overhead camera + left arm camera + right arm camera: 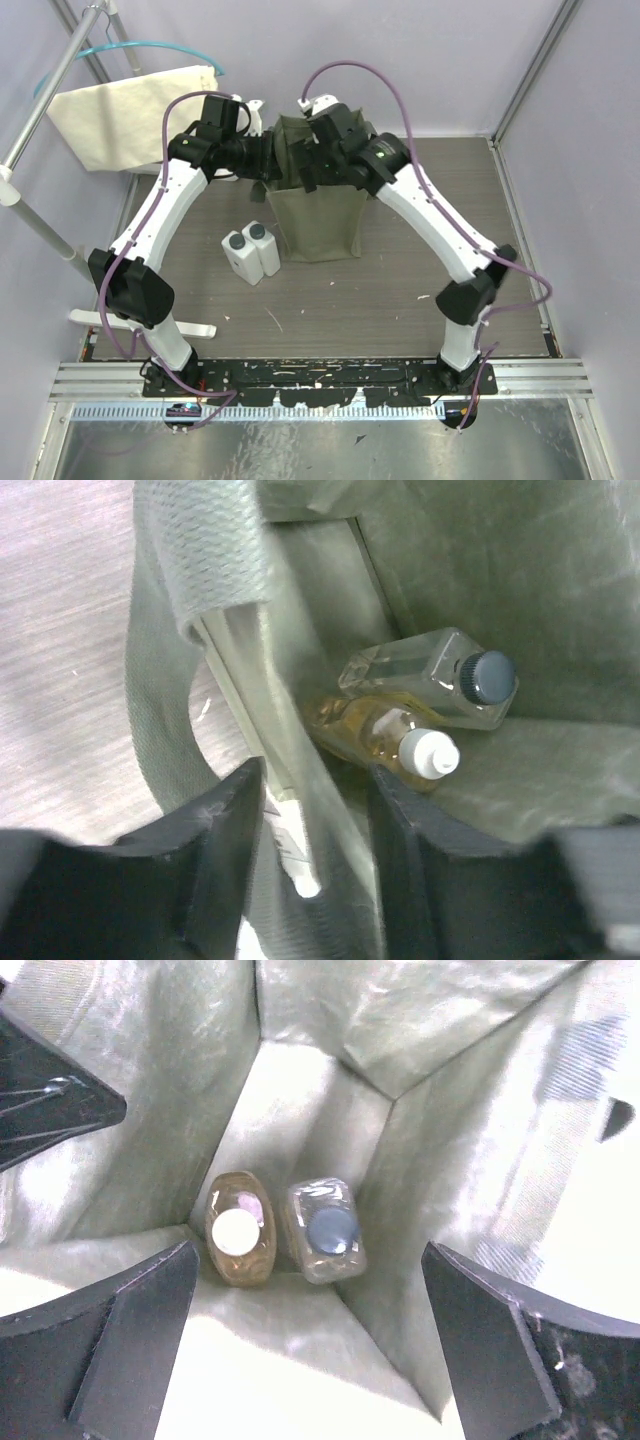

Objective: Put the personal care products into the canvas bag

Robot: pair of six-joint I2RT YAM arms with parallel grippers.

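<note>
Two clear plastic bottles, the white-capped bottle (238,1240) of amber liquid and the colourless dark-capped bottle (328,1232), lie touching at the bottom of the boxy olive-green canvas bag (322,215). Two white rectangular bottles (252,252) with dark grey caps stand upright and touching on the dark wood-grain table (400,300), just beside the bag's left wall.

**End effectors**
- The left gripper (315,770) has one finger on either side of the bag's side wall. The fabric sits loosely between the fingers, so it is not pinched.
- The right gripper (308,1250) hangs over the bag mouth, spread wide and holding nothing.

**Handling**
- The white rectangular bottles look rigid, light and smooth-sided, so they are likely to slip.
- Grip across the flat faces of the body, below the cap.
- Take the outer bottle first, since the pair is touching.
- The bag is soft and its walls may fold inward unless they are held.

**View coverage**
- The top view alone shows the white rectangular bottles. The arms hide the bag's interior in this view.
- The right wrist view shows the clear pair cap-end on.
- The left wrist view shows the clear pair from the side, in a corner of the bag.
- Whether the clear pair stands or leans cannot be determined.
</note>
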